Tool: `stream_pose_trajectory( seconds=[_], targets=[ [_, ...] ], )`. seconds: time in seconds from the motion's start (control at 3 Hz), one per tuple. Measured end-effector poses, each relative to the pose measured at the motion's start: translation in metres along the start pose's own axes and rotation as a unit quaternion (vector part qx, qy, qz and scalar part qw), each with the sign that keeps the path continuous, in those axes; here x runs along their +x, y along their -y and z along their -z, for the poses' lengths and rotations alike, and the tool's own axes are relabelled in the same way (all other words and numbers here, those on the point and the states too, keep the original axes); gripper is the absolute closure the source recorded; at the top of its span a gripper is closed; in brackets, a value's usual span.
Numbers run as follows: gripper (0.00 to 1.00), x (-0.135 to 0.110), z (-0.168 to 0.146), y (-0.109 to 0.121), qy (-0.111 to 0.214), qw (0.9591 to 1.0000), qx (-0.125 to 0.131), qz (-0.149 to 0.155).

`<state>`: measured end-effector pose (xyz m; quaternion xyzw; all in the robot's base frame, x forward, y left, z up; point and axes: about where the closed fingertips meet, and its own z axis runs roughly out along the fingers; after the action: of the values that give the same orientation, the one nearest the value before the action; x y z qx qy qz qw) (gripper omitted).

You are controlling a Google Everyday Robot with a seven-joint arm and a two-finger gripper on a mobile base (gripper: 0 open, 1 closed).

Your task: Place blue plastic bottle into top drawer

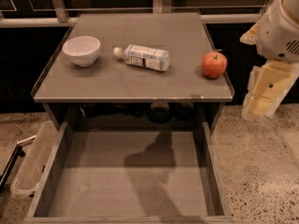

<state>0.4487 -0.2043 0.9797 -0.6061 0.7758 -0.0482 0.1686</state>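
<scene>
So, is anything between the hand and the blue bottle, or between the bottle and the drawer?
The apple sits roughly between the hand, off the right side of the table, and the blue bottle lying mid-table. The top drawer is open and bare; nothing visible blocks that path.
</scene>
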Motion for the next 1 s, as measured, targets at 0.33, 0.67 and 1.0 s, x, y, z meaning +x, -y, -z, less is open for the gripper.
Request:
stream_pose_trajectory(
  seconds=[0.33, 0.67, 1.0],
  targets=[
    [0.0, -0.031, -0.009, 0.017, 0.018, 0.9997, 0.014, 0.01],
    [0.0, -0.058, -0.018, 0.038, 0.04, 0.9986, 0.028, 0.02],
    [0.0, -0.082, -0.028, 0.07, 0.081, 0.9955, 0.041, 0.025]
  ],
)
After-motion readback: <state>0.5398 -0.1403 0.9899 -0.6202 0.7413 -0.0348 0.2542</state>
